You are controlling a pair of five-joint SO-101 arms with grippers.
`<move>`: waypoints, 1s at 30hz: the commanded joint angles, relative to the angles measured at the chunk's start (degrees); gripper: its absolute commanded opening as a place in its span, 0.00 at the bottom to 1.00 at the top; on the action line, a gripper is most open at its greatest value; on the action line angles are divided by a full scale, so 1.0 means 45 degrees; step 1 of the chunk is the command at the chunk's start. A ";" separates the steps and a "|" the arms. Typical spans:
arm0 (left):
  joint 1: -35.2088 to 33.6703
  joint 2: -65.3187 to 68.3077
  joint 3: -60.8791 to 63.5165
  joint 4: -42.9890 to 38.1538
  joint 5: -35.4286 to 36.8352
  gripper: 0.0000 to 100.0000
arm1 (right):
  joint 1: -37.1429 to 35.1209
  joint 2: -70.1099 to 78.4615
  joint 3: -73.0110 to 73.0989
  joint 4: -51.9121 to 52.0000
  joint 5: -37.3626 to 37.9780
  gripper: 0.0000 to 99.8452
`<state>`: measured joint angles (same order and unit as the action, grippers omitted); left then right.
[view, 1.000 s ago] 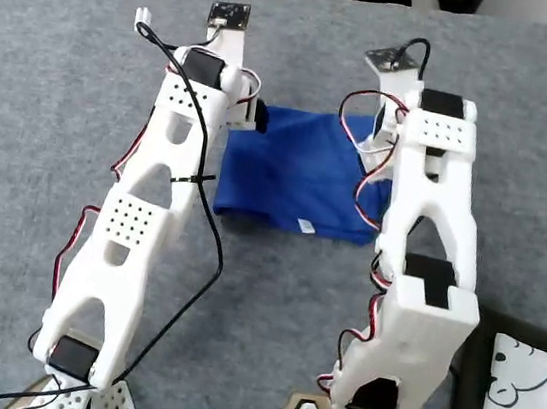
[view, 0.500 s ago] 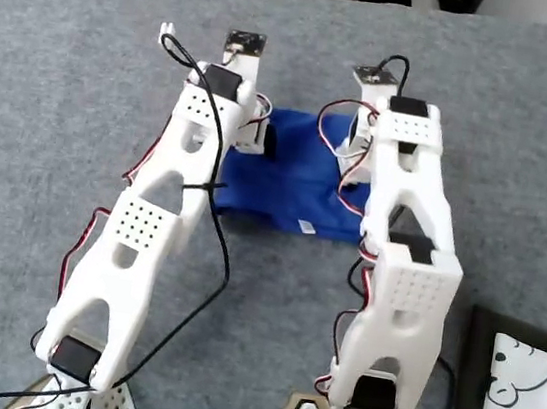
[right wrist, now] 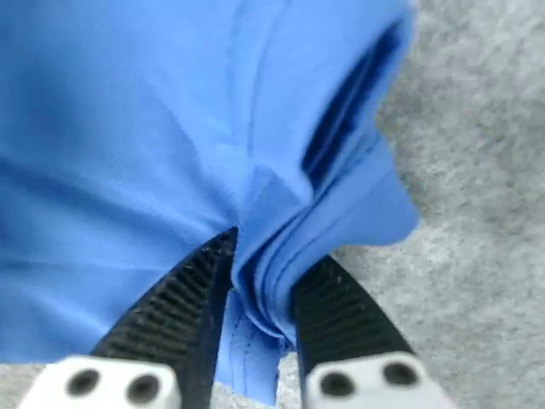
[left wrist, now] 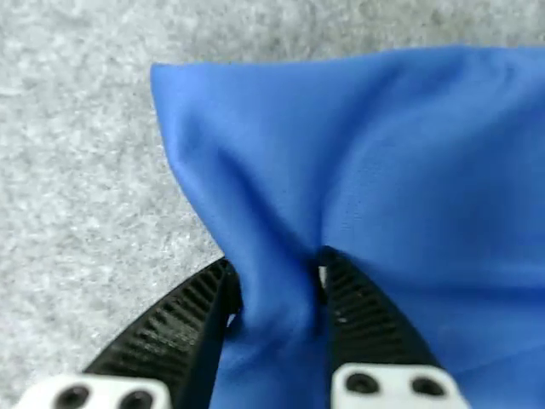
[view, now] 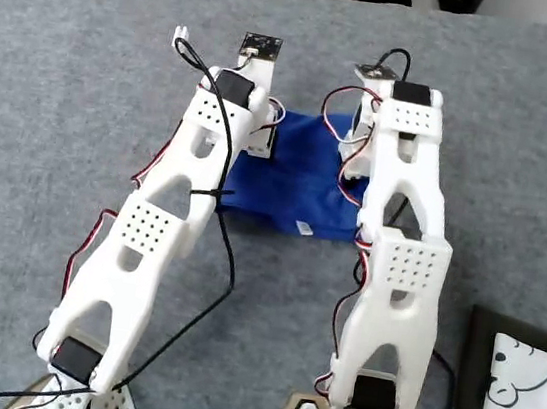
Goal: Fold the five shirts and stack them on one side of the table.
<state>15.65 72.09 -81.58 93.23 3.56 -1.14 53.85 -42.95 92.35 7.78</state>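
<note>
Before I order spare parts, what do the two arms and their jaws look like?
Both the left arm and right arm are white plastic shells with cut-outs and perforated panels, black motors at the joints and red, white and black wires. A loose black cable runs along the left one. The jaws are black and ribbed on white, screwed bases.

Robotics lab bench setup. Evidence: left arm (view: pixel 149 234), right arm (view: pixel 399 282), both w/ white perforated shells, exposed servo cabling (view: pixel 232 265); grey felt-covered table (view: pixel 47 84).
</note>
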 commanded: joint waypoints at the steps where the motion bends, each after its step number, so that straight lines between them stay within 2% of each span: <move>1: -0.0039 0.0010 0.0137 -0.0078 -0.0059 0.08 | 0.0010 0.0694 -0.0987 0.0645 -0.0059 0.00; 5: -0.0078 -0.0010 -0.0293 -0.0215 0.0215 0.01 | 0.0010 0.0772 -0.2217 0.1172 -0.0059 0.00; 10: -0.0274 -0.0010 -0.1993 -0.0137 0.2891 0.02 | 0.0010 0.0772 -0.4347 0.2188 -0.0156 0.00; 14: 0.0137 -0.0029 -0.3263 0.0234 0.3341 0.02 | 0.0225 0.0498 -0.4952 0.2227 -0.0176 0.00; 23: 0.1074 -0.1846 -0.3048 0.0371 0.3712 0.02 | 0.1612 -0.2452 -0.3155 0.2227 -0.0039 0.00; 30: 0.3184 -0.3175 -0.3028 0.0391 0.3751 0.02 | 0.3819 -0.6085 0.0479 0.2227 0.0977 0.00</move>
<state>26.37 63.38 -92.84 94.46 19.91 10.29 37.05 -46.37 101.23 10.33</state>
